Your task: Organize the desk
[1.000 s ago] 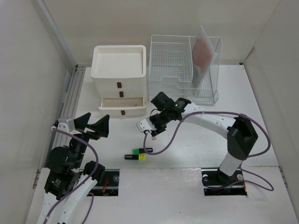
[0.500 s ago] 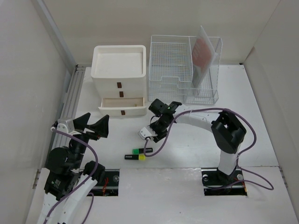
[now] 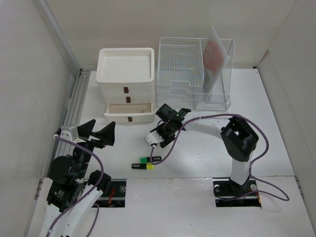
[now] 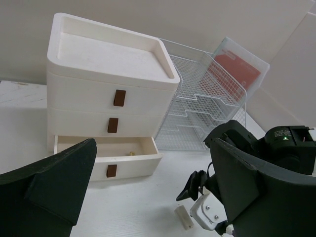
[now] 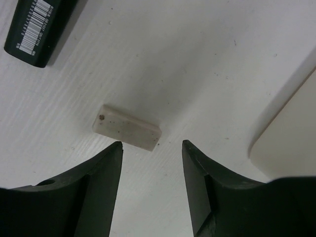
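Top external view: the large flat matte white desk [image 3: 197, 153] lies level between pale beige walls; whether it runs longer across or front to back, I cannot tell. At its left the left gripper [image 3: 98, 131] hovers with fingers spread wide, holding nothing. Behind stands a white three-drawer box [image 3: 126, 84], its bottom drawer open. Two black highlighters [image 3: 143, 163], capped green and yellow, lie side by side, long axes left-right. Just beyond them the right gripper [image 3: 154, 140] hangs low, fingers parted, over a small cream rectangular eraser [image 5: 127, 127] lying flat on the desk untouched. A clear wire-mesh tray [image 3: 180, 69] stands right.
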